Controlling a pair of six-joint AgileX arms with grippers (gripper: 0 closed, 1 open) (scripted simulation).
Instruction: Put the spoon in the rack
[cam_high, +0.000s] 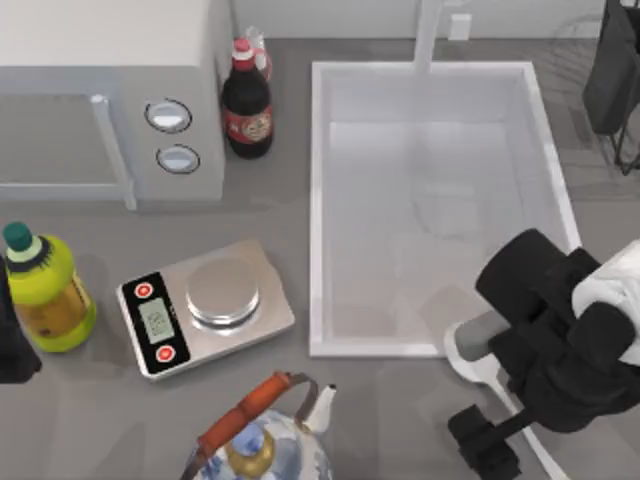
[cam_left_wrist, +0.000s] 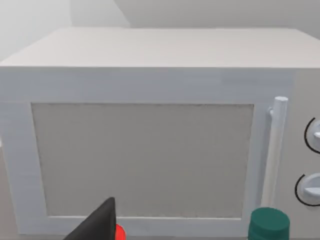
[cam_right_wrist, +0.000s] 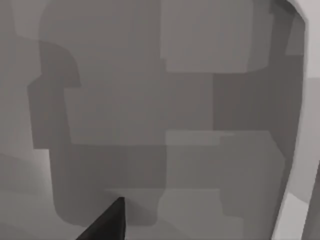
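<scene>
Top view: right gripper (cam_high: 478, 352) low over spoon (cam_high: 468, 352), just outside sink (cam_high: 318, 200); grip state impossible to tell. Rack (cam_high: 612, 80) far right. Left wrist view: facing microwave (cam_left_wrist: 150, 135). Right wrist view: grey surface. Better to clamp firmly before lifting.

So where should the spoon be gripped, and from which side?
Probably by the handle, from above. The spoon lies flat on the table at the middle of the sink's front edge, its bowl toward the sink and its thin handle running under the right arm. The right gripper sits close by; the handle's width suits two fingers.
</scene>
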